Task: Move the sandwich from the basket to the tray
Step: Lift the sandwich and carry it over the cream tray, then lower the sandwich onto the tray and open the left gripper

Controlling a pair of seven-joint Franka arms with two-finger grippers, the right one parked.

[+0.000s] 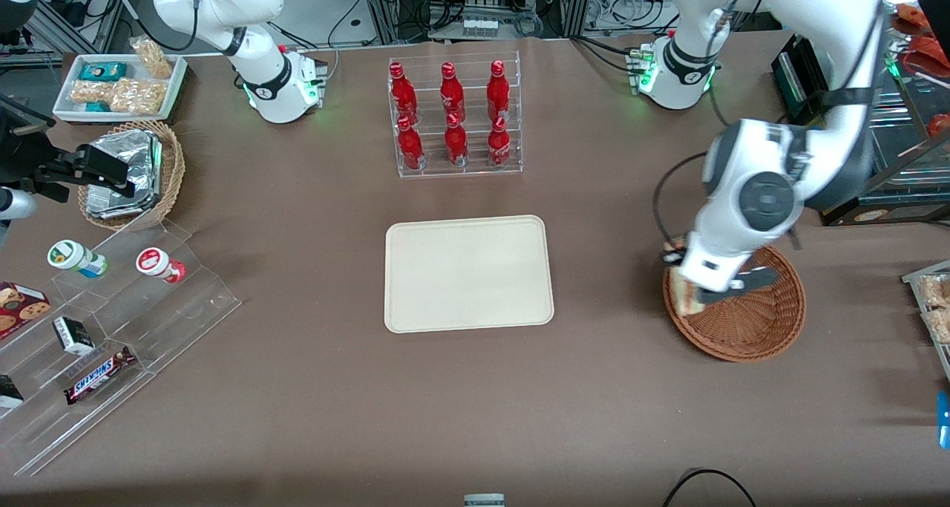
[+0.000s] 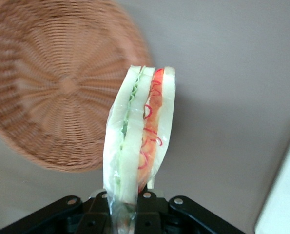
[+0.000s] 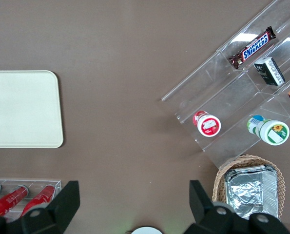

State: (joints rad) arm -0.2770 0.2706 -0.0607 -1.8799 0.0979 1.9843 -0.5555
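While the sandwich (image 2: pixel 140 136) is clamped upright in the gripper (image 2: pixel 127 204) above the basket (image 1: pixel 749 321) rim, the tray (image 1: pixel 467 273) is found toward nine o'clock in the front view. That gap must be crossed.

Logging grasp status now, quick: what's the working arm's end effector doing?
Left end effector: closed on the sandwich, lifted above the basket, over its edge nearest the tray.

Glossy clear plastic wrap over the soft pale-bread triangular sandwich (image 2: pixel 140 136) pinched in the matt black plastic gripper (image 2: pixel 127 207), rough woven reddish-brown wicker round basket (image 1: pixel 749 329), smooth matt cream rectangular tray (image 1: pixel 467 273), matt brown cloth-like table cover (image 1: pixel 297 388), shiny red bottles (image 1: pixel 449 113) in clear acrylic rack.
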